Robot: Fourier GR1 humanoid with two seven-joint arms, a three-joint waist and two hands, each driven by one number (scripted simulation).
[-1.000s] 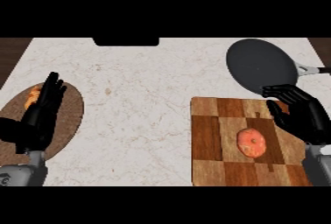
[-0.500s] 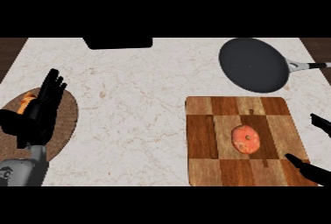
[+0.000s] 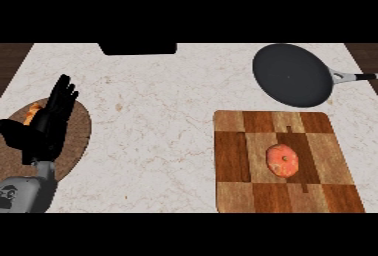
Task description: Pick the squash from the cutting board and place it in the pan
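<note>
The left hand [image 3: 46,122] rests open at the left edge, fingers straight and pointing far, holding nothing, above a round brown plate [image 3: 77,131] bearing something orange [image 3: 31,113]. Well apart to the right, the squash [image 3: 282,160] lies on the chequered cutting board [image 3: 235,150]. Beyond the board sits the dark pan [image 3: 291,75], nothing in it, its handle pointing right.

You have one view only, from the head, looking steeply down onto the desk [image 3: 162,100] from fairly close.
</note>
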